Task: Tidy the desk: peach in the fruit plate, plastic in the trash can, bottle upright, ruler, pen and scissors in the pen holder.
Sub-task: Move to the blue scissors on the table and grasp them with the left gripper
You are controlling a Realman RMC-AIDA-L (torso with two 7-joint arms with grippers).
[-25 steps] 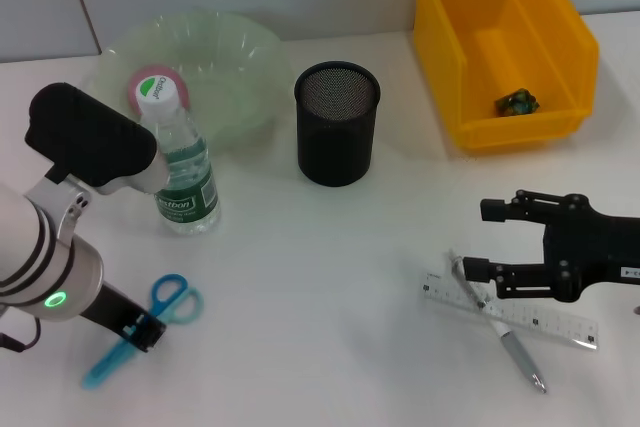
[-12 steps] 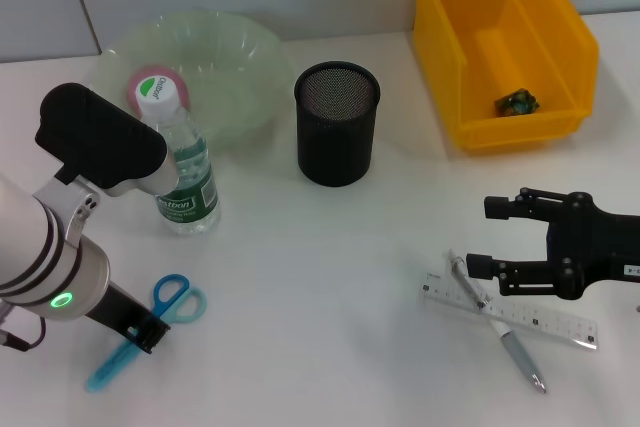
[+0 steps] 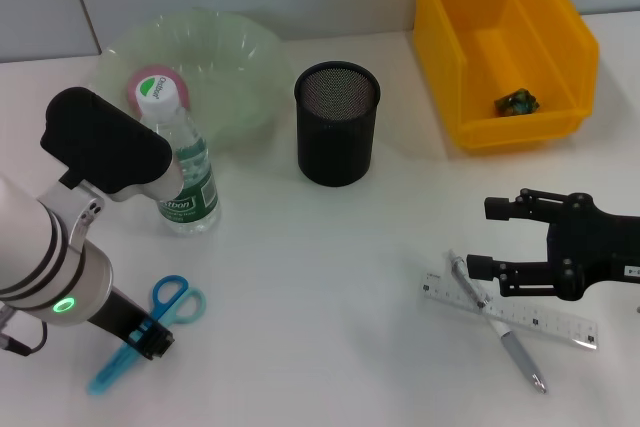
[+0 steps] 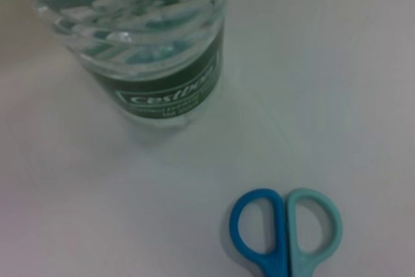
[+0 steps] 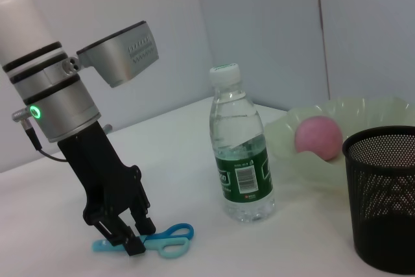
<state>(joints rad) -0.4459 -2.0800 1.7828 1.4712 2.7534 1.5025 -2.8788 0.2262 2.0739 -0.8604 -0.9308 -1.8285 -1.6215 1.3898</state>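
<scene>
The left gripper (image 5: 126, 241) is partly open at the scissors (image 3: 150, 327) on the desk (image 3: 330, 277). The right gripper (image 3: 482, 239) is hovering spread above the ruler (image 3: 520, 312).

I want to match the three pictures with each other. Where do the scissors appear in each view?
Head view: scissors lie near the lower left corner, under the left hand.
Left wrist view: only the handle loops show, at the bottom edge.
Right wrist view: scissors lie on the table at the left hand's tips.
Shared landmark: the upright water bottle, beside the scissors in all three.
</scene>
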